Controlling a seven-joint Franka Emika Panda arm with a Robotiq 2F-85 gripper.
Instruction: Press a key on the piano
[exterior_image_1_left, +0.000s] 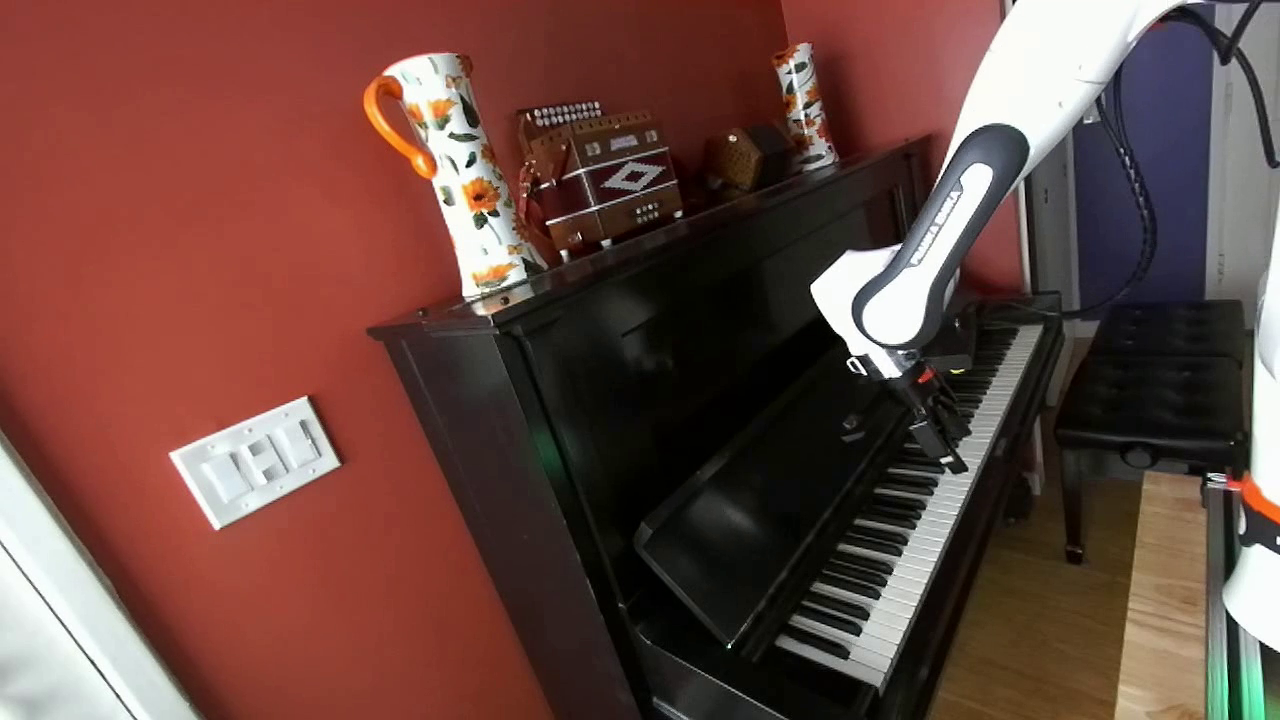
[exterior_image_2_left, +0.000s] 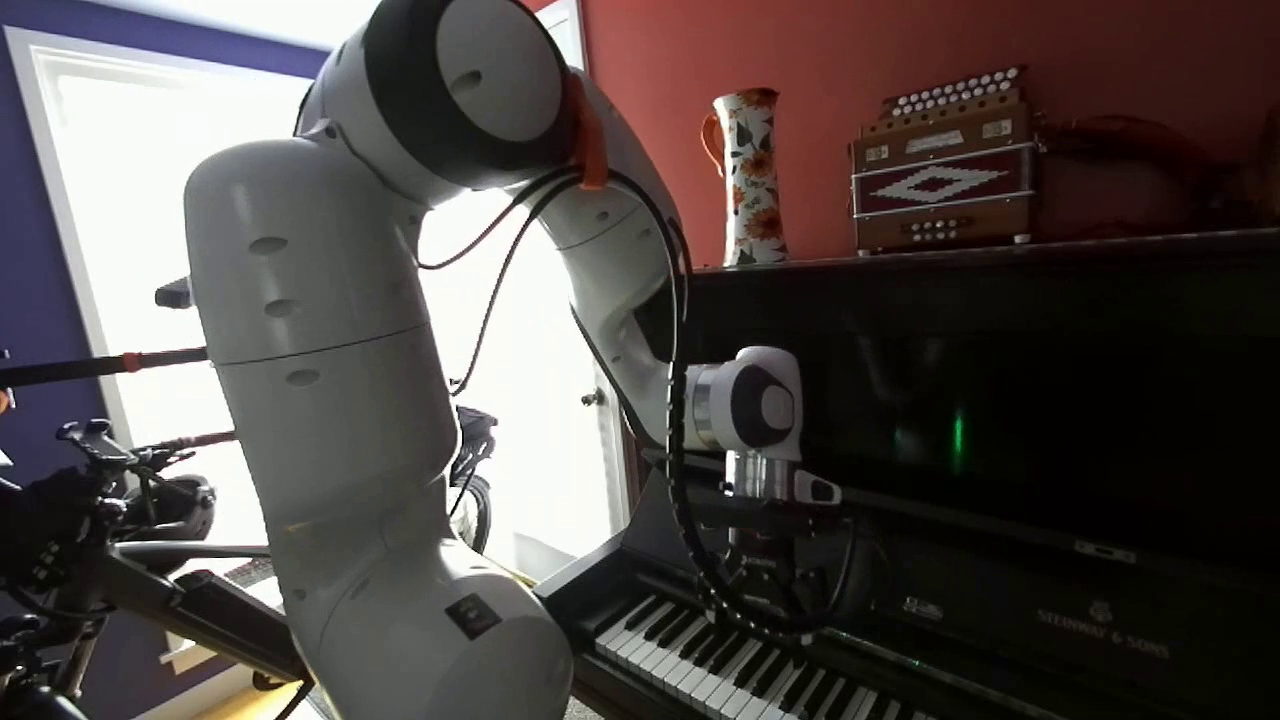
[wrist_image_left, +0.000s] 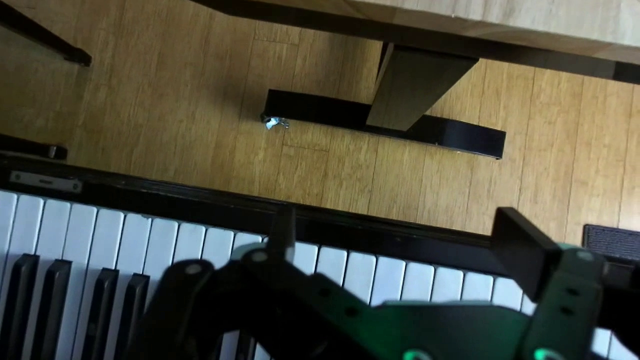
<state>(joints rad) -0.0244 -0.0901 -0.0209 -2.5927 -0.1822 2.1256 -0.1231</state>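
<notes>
Your gripper (wrist_image_left: 395, 232) is at the piano (exterior_image_1_left: 690, 340), over its keys (wrist_image_left: 360, 272), jaws spread; reaching seems nearly done, but no visible key looks down: the press remains.

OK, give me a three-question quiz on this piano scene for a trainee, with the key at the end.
1. True or false: in the wrist view, the end effector is open.
2. Which stands on top of the piano? (a) a television (b) an accordion (c) a teddy bear
3. Fill in: in an exterior view, the lettering on the piano reads "Steinway & ...".
Key: 1 true; 2 b; 3 Sons.
</notes>
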